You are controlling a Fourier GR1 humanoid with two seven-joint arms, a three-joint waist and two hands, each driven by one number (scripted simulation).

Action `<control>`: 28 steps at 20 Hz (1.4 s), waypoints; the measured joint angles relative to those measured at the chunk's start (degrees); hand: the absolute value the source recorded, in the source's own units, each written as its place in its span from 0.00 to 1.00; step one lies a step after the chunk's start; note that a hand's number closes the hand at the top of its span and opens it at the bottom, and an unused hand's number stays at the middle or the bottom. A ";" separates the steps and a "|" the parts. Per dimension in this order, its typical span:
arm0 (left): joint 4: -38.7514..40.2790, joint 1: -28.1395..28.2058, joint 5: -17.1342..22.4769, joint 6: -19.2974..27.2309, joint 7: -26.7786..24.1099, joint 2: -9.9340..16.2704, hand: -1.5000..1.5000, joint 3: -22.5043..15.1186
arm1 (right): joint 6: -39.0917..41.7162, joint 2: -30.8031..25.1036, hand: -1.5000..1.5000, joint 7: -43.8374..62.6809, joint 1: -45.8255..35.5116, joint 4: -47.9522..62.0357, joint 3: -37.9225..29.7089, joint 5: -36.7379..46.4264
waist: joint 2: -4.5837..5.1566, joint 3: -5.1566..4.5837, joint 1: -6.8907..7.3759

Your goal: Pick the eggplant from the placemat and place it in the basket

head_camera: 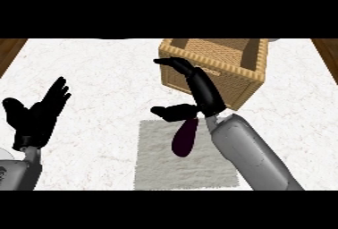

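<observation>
Nearest, 2 grey forearms enter from the lower edge of the head view. The left hand [36, 114] rests open near the left edge, fingers straight and pointing up, holding nothing. On the white counter [99, 76] lies a pale grey placemat [165, 172], and the dark purple eggplant [185, 136] lies on its upper part, long axis running roughly up and down. The right hand [198, 87] is above the eggplant's upper end: its thumb reaches left just over that end, while its fingers stretch up and away, relaxed, not curled round the eggplant. Farther off stands the wicker basket [241, 74], its near wall just behind those fingers.
</observation>
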 measured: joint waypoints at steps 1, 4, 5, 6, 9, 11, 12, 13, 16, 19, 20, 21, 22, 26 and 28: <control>0.21 -0.65 0.08 -0.12 0.61 -0.08 0.50 0.08 | -1.48 1.25 0.00 2.92 -1.71 0.69 1.06 1.19 | 0.01 0.03 -0.12; 1.49 -1.29 0.59 -1.64 0.64 0.54 0.50 0.86 | -3.88 3.61 0.00 14.01 -7.79 2.47 3.35 2.79 | -0.01 0.08 -0.19; 1.42 -1.39 0.65 -1.91 0.77 0.64 0.50 0.91 | -3.40 4.09 0.00 17.78 -9.93 3.50 3.53 3.14 | -0.05 0.08 -0.19; 2.06 -1.76 0.50 -1.88 0.71 0.40 0.50 0.87 | -2.37 4.47 0.00 21.77 -12.33 4.43 3.67 3.48 | -0.06 0.07 -0.37; 2.24 -1.60 0.33 -1.86 0.70 0.16 0.50 0.82 | 2.61 3.70 0.00 33.25 -19.24 7.46 4.22 4.95 | -0.31 0.03 -0.56; 2.83 -1.47 0.41 -2.08 0.23 0.18 0.50 1.11 | 7.08 1.11 0.00 39.66 -23.52 9.67 5.03 6.57 | -0.47 -0.05 -0.89; 2.91 -1.25 0.33 -1.98 0.19 0.05 0.50 1.06 | 9.54 -0.17 0.00 42.78 -25.47 10.73 5.57 7.31 | -0.58 -0.07 -1.00; 3.09 -1.47 0.40 -1.95 0.36 0.10 0.50 1.26 | 12.06 -1.30 0.00 45.81 -27.59 11.72 5.86 7.83 | -0.61 -0.06 -1.14; 3.35 -1.71 0.02 -1.71 0.10 -0.48 0.50 1.08 | 19.59 -4.35 0.00 53.66 -33.48 13.79 4.49 7.28 | -0.51 0.02 -1.36; 3.29 -2.08 -0.10 -1.78 0.31 -0.59 0.50 1.26 | 27.73 -6.74 0.00 57.70 -37.74 15.48 1.67 3.83 | -0.35 0.11 -1.30; 3.78 -2.00 -0.14 -1.96 0.00 -0.57 0.50 1.44 | 30.11 -7.20 0.00 58.17 -38.04 15.75 0.92 2.20 | -0.32 0.12 -1.41; 4.51 -2.09 -0.20 -2.25 -0.52 -0.53 0.50 1.64 | 32.26 -7.88 0.00 58.13 -38.48 16.50 -0.18 0.47 | -0.22 0.13 -1.45; 4.27 -2.28 -0.24 -2.20 0.12 -0.32 0.50 1.72 | 34.38 -8.37 0.00 58.14 -38.72 17.12 -1.06 -1.24 | -0.22 0.15 -1.42; 5.44 -2.91 -0.43 -2.61 -0.59 -0.44 0.50 2.42 | 39.27 -9.45 0.00 59.52 -39.19 16.36 -4.07 -7.26 | -0.30 0.20 -1.86; 5.04 -1.98 -0.20 -3.17 -0.75 -0.33 0.50 2.78 | 40.30 -10.80 0.00 60.20 -38.00 14.12 -5.42 -9.81 | -0.40 0.21 -1.99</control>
